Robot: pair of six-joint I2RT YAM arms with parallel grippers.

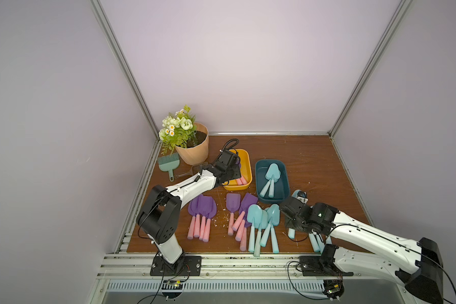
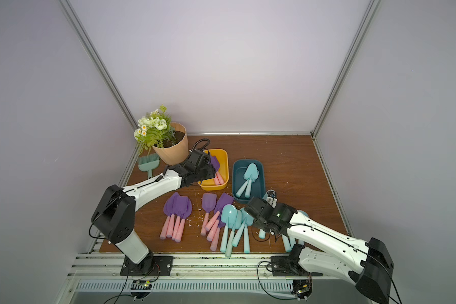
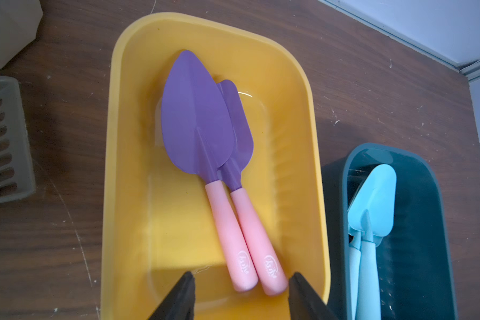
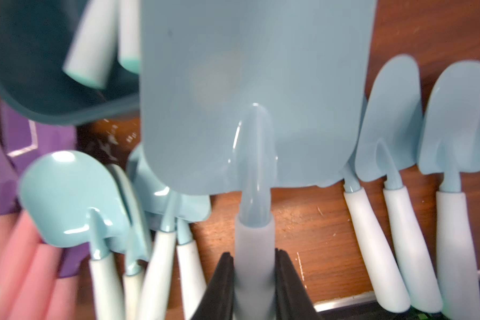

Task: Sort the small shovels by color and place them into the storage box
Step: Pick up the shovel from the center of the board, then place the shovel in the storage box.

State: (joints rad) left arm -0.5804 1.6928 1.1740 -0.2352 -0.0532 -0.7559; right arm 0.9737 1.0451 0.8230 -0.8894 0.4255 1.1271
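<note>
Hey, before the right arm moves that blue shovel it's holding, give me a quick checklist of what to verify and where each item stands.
1. Grip: ok, right gripper shut on the handle of the light blue shovel.
2. Target sorted: ok, teal box holds only two blue shovels.
3. Other box sorted: ok, yellow box holds only two purple shovels.
4. Other arm free: ok, left gripper open and empty above the yellow box.
5. Blade clearance over the teal box's rim: cannot tell.
</note>
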